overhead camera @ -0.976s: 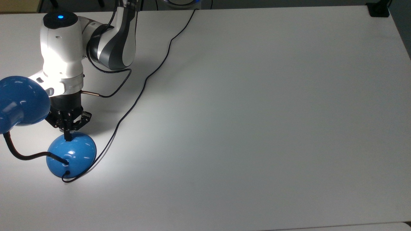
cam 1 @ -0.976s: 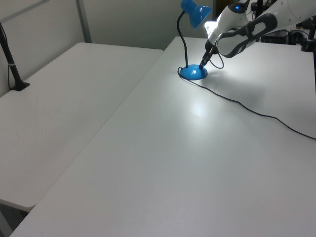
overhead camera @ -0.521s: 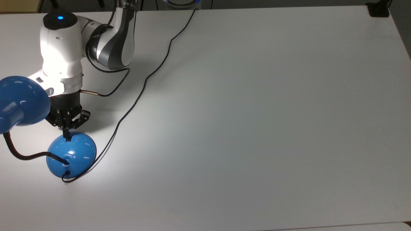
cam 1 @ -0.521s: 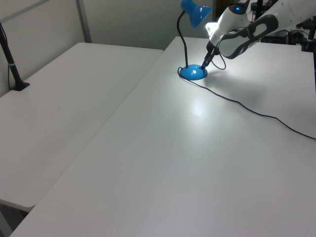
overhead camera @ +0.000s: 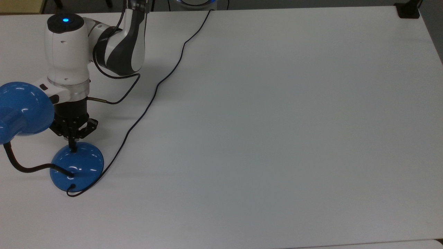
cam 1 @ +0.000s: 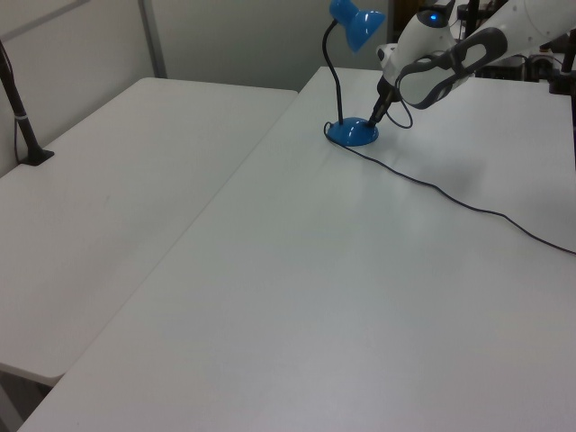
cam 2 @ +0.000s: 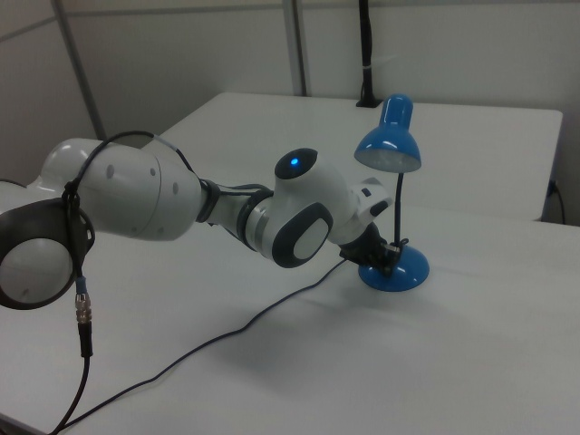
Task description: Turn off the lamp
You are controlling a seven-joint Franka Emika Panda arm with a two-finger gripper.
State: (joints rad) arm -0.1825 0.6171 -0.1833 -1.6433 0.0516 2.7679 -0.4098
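White laminate worktop [overhead camera: 277,138] carries the whole scene, and no pool of light lies on it, so I judge the lamp is already off; the white and grey robot arm [overhead camera: 69,52] reaches over the top view's left part; the glossy blue desk lamp [overhead camera: 77,166] sits at the top view's left edge, cone shade [overhead camera: 20,110] raised on a black gooseneck [overhead camera: 20,166]; the jaws [overhead camera: 73,148], clenched together on nothing, touch the domed base where the small switch sits. To finish well, lift straight off the base without dragging it. The thin black cord [overhead camera: 148,100] trails close beside the base, so a sideways retreat risks snagging it; the shade hangs just beside the wrist.
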